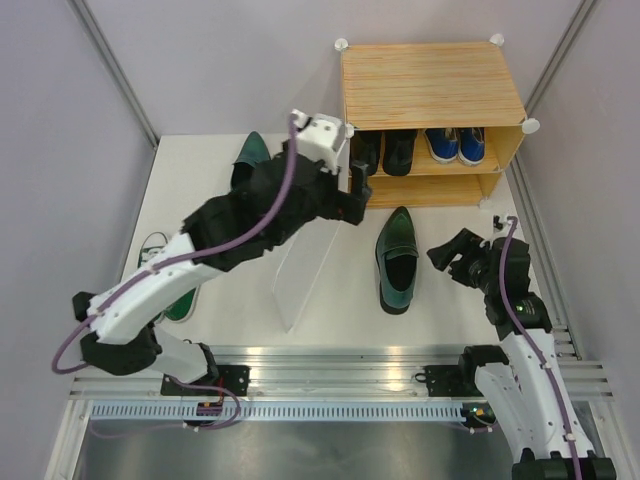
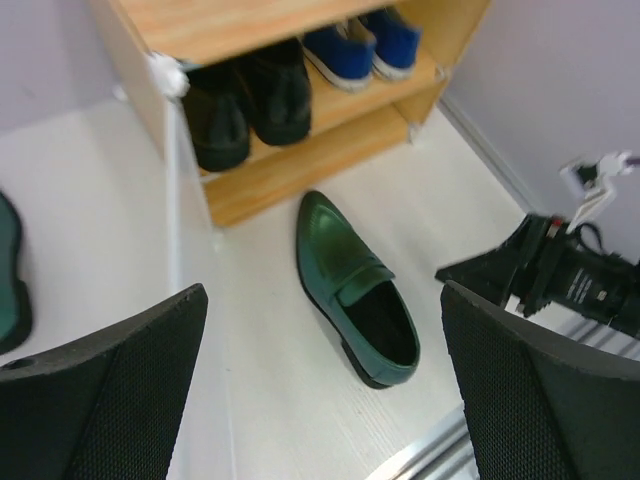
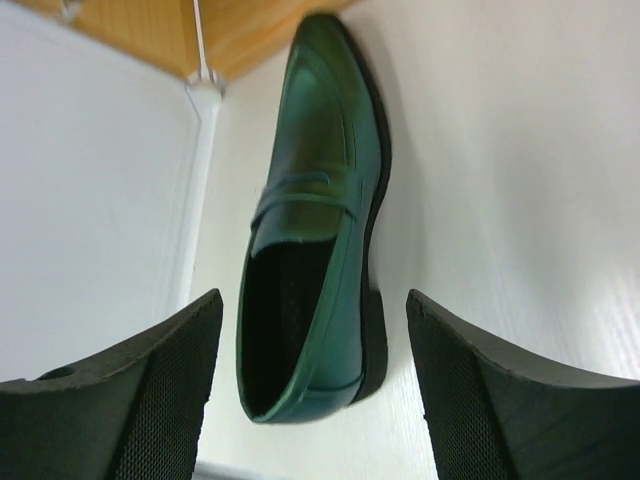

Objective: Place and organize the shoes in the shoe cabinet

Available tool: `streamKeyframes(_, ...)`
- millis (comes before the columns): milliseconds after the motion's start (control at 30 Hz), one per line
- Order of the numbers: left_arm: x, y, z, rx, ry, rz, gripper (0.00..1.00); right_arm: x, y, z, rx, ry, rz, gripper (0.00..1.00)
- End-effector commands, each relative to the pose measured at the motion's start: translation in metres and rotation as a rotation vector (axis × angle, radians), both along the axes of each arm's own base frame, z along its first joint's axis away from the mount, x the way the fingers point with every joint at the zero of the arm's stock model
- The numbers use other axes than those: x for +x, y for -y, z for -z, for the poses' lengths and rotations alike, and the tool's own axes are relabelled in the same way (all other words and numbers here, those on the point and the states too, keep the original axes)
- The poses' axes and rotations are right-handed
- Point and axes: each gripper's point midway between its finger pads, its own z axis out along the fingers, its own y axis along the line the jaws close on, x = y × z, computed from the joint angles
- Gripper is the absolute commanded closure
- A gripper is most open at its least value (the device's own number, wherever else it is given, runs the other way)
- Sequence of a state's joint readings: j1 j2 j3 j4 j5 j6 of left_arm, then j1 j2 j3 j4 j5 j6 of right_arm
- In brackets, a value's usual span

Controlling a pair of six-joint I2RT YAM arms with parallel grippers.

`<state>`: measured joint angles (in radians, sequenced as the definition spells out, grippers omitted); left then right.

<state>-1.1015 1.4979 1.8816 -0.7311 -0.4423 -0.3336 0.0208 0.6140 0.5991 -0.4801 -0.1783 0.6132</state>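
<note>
The white tabletop [image 1: 200, 175] carries everything. At its far edge stands the shoe cabinet [image 1: 430, 85], a box of light, striped wood grain with two shelf levels and round white corner connectors [image 1: 530, 126]. On its upper level four shoes sit in a row, toes toward the open front. On the left are the two black leather dress shoes [image 1: 400, 152], smooth and glossy. On the right are the two blue canvas sneakers [image 1: 457, 145] with pale soles.

The translucent white door panel [image 1: 305, 270], flat and rectangular, stands swung open from the cabinet's left front corner and reaches toward the near edge.

The left arm [image 1: 160, 275], white and black with a purple cable, stretches across the panel. The left pincer [image 1: 358, 195] hangs just in front of the black pair, its jaws wide apart and holding nothing. The right pincer [image 1: 452, 247] is low over the right side of the tabletop, its textured black jaws also apart and holding nothing.

One dark green pointed shoe [image 1: 398, 260], a shiny loafer with a strap across the vamp and a dark lining, lies on the tabletop before the cabinet with its toe toward the shelves. It lies just left of the right pincer. A second dark green pointed shoe [image 1: 250, 158] lies left of the panel, partly behind the left arm.

The green white-toed sneakers [image 1: 150, 250] lie at the left edge under that arm. Whether one or two show there cannot be told.
</note>
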Motion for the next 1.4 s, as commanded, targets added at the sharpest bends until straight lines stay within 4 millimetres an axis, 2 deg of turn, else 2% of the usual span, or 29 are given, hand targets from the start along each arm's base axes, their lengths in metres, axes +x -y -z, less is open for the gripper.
streamKeyframes(0,0.003,-0.071,-0.044,0.066,0.176,-0.139,0.0,-0.003,-0.023,0.013,0.073,-0.025,-0.115,0.23)
streamKeyframes(33,0.004,-0.092,-0.042,0.097,0.2,-0.185,0.0,-0.004,-0.024,0.028,0.071,-0.072,-0.121,0.23)
streamKeyframes(133,0.007,-0.119,-0.034,0.145,0.235,-0.265,0.0,-0.007,-0.031,0.049,0.072,-0.125,-0.151,0.23)
streamKeyframes(167,0.013,-0.132,-0.012,0.202,0.226,-0.315,0.0,-0.005,-0.034,0.052,0.077,-0.13,-0.158,0.23)
streamKeyframes(200,0.012,-0.145,-0.015,0.172,0.24,-0.342,0.0,-0.005,-0.036,0.056,0.081,-0.136,-0.166,0.24)
streamKeyframes(233,0.013,-0.151,-0.007,0.183,0.236,-0.356,0.0,-0.005,-0.042,0.058,0.085,-0.137,-0.19,0.24)
streamKeyframes(267,0.019,-0.159,0.013,0.217,0.218,-0.382,0.0,-0.004,-0.046,0.063,0.083,-0.144,-0.206,0.24)
streamKeyframes(333,0.019,-0.172,0.017,0.198,0.221,-0.417,0.0,-0.004,-0.048,0.071,0.05,-0.166,-0.208,0.25)
streamKeyframes(367,0.022,-0.178,0.028,0.215,0.211,-0.443,0.0,-0.003,-0.047,0.078,0.033,-0.188,-0.205,0.25)
streamKeyframes(400,0.022,-0.183,0.027,0.197,0.216,-0.457,0.0,-0.002,-0.048,0.083,0.016,-0.198,-0.206,0.25)
streamKeyframes(467,0.024,-0.189,0.04,0.207,0.208,-0.468,0.0,0.0,-0.048,0.092,0.001,-0.225,-0.198,0.26)
streamKeyframes(533,0.024,-0.194,0.038,0.181,0.227,-0.483,0.0,0.004,-0.049,0.095,-0.017,-0.233,-0.194,0.28)
streamKeyframes(567,0.024,-0.197,0.046,0.191,0.224,-0.489,0.0,0.006,-0.05,0.098,-0.023,-0.246,-0.195,0.3)
streamKeyframes(633,0.024,-0.201,0.045,0.149,0.226,-0.509,0.0,0.012,-0.052,0.094,-0.041,-0.239,-0.2,0.37)
streamKeyframes(733,0.03,-0.206,0.056,0.124,0.193,-0.515,0.0,0.02,-0.05,0.09,-0.083,-0.24,-0.206,0.48)
streamKeyframes(900,0.03,-0.206,0.059,0.118,0.187,-0.496,0.0,0.026,-0.048,0.096,-0.121,-0.267,-0.199,0.7)
streamKeyframes(1000,0.029,-0.204,0.06,0.111,0.184,-0.481,0.0,0.031,-0.048,0.101,-0.14,-0.289,-0.204,0.76)
streamKeyframes(1033,0.028,-0.204,0.061,0.113,0.182,-0.477,0.0,0.033,-0.049,0.101,-0.15,-0.286,-0.213,0.76)
streamKeyframes(1200,0.029,-0.2,0.065,0.116,0.176,-0.462,0.0,0.038,-0.047,0.111,-0.198,-0.316,-0.219,0.62)
streamKeyframes(1267,0.029,-0.2,0.066,0.12,0.176,-0.461,0.0,0.039,-0.048,0.116,-0.206,-0.337,-0.226,0.64)
streamKeyframes(1367,0.03,-0.199,0.067,0.123,0.178,-0.462,0.0,0.041,-0.053,0.121,-0.213,-0.347,-0.245,0.78)
